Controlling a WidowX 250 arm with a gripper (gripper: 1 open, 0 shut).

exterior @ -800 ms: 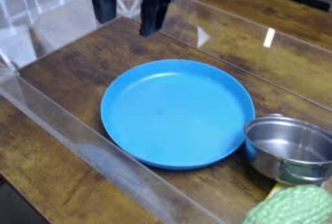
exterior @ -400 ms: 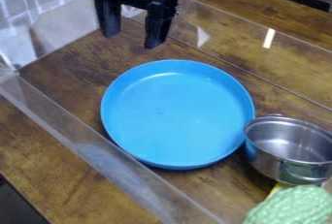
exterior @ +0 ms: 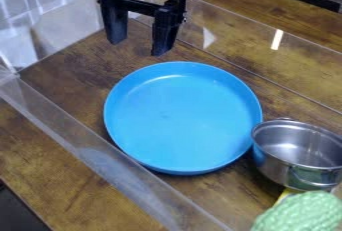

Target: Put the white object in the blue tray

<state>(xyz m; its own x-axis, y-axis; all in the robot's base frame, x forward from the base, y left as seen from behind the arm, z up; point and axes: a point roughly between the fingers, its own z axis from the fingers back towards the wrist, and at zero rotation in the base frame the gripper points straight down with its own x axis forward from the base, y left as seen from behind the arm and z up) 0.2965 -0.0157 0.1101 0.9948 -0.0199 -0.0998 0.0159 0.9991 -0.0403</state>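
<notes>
The blue tray (exterior: 183, 115) is a large round shallow dish lying on the wooden table, with nothing in it. My gripper (exterior: 140, 35) hangs just above and behind the tray's far left rim, its two dark fingers (exterior: 163, 37) pointing down and spread apart. I see only table between them, so it is open. The white object does not show in this view.
A small shiny steel pot (exterior: 297, 153) stands right of the tray, touching its rim. A green knobbly object (exterior: 302, 215) lies at the bottom right corner. Clear plastic walls (exterior: 54, 115) fence the table at the front left and the back.
The gripper has come down and slightly right, nearer to the tray's far rim. Its fingers stay spread. Tray, pot and green object have not moved.
</notes>
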